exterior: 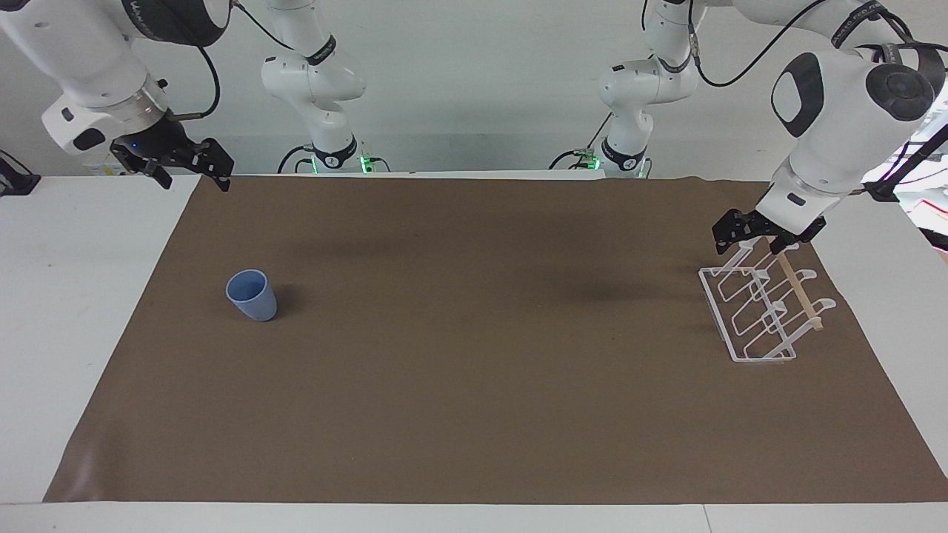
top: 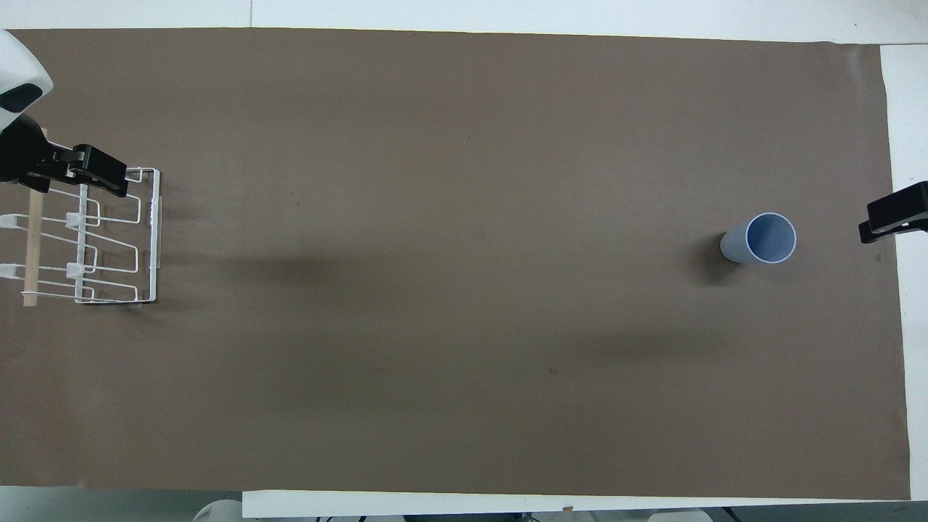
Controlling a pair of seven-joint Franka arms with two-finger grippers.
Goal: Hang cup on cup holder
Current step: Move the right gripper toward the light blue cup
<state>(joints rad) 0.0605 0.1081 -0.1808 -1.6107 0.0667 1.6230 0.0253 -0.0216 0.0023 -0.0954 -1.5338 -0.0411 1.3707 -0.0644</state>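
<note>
Risk assessment. The left tool (exterior: 763, 235) hovers above the end of the cup holder (exterior: 763, 314) nearest the robots, its fingers spread and clear of the wire. The rack is light wire with a thin wooden dowel (exterior: 801, 293) along its top. If this tool comes down and shifts sideways or lifts while caught in a loop, the rack is likely to slide on the brown mat (exterior: 474, 414) or tip, leaving the prongs misaligned for hanging. Until the tool takes hold, the rack has nothing to steady it when a cup is pressed onto a prong.

The cup (exterior: 252, 295) stands upright, mouth up, on the bench toward the right arm's end, untouched. It has no handle and tapers toward its base, so a pinch low on the wall may squeeze it upward out of the fingers, and a glancing approach may knock it over and set it rolling.

Position relative to tools. The right tool (exterior: 189, 166) hangs open near the middle of the mat's short end on the cup's side, well apart from the cup and holding nothing. Cup and cup holder sit at different ends of the mat, well apart.
</note>
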